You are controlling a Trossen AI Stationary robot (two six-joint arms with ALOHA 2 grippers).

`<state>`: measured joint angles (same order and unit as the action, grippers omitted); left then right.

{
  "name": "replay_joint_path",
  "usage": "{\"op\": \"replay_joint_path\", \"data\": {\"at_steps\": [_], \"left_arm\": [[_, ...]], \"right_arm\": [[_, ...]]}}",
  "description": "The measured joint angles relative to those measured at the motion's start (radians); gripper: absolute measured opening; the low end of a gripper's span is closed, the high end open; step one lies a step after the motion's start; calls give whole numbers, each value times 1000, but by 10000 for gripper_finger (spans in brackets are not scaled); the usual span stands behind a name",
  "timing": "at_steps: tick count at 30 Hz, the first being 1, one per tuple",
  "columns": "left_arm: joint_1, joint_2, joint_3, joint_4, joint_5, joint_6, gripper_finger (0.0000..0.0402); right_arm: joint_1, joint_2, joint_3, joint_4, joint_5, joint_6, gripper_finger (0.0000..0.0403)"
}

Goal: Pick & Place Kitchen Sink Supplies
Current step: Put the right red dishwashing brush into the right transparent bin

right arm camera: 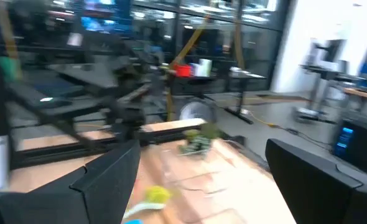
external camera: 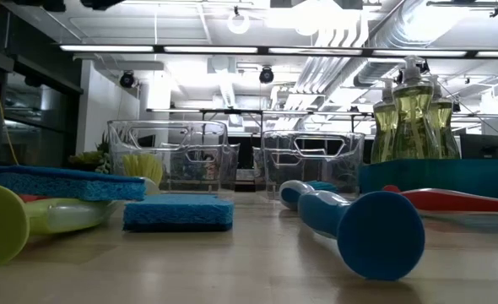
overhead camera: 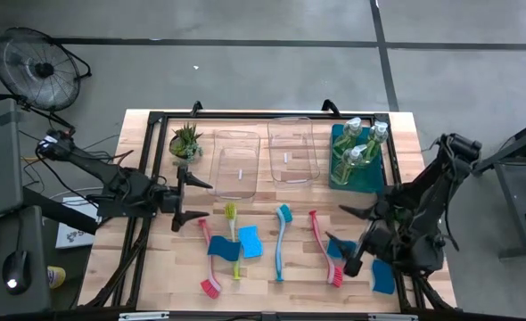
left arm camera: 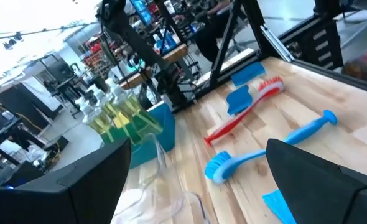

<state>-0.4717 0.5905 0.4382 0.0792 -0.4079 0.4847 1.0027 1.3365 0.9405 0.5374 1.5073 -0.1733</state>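
Observation:
The brushes lie flat on the wooden table: a red one (overhead camera: 208, 259), a yellow-green one (overhead camera: 232, 236), a teal-blue one (overhead camera: 283, 241) and a second red one (overhead camera: 325, 259). Blue sponges (overhead camera: 250, 241) (overhead camera: 223, 250) (overhead camera: 383, 276) lie among them. Soap bottles (overhead camera: 357, 147) stand in a teal bin (overhead camera: 370, 178). My left gripper (overhead camera: 192, 201) hovers open at the table's left, above the wood. My right gripper (overhead camera: 352, 237) hovers open at the right, above a sponge (overhead camera: 339, 248) and the red brush. Neither holds anything.
Two clear bins (overhead camera: 238, 162) (overhead camera: 291, 149) stand at the far middle, with a small potted plant (overhead camera: 185, 140) to their left. A black frame (overhead camera: 156, 116) runs along the table's edges. A fan (overhead camera: 31, 58) stands on the floor beyond the far left corner.

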Motion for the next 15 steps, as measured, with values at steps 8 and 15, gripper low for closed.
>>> {"op": "replay_joint_path", "data": {"at_steps": [8, 15], "left_arm": [[0, -91, -97, 24, -4, -22, 366], [0, -117, -151, 43, 5, -44, 366]], "right_arm": [[-88, 62, 0, -357, -369, 466, 342], [-262, 104, -1, -547, -741, 785, 342]]}}
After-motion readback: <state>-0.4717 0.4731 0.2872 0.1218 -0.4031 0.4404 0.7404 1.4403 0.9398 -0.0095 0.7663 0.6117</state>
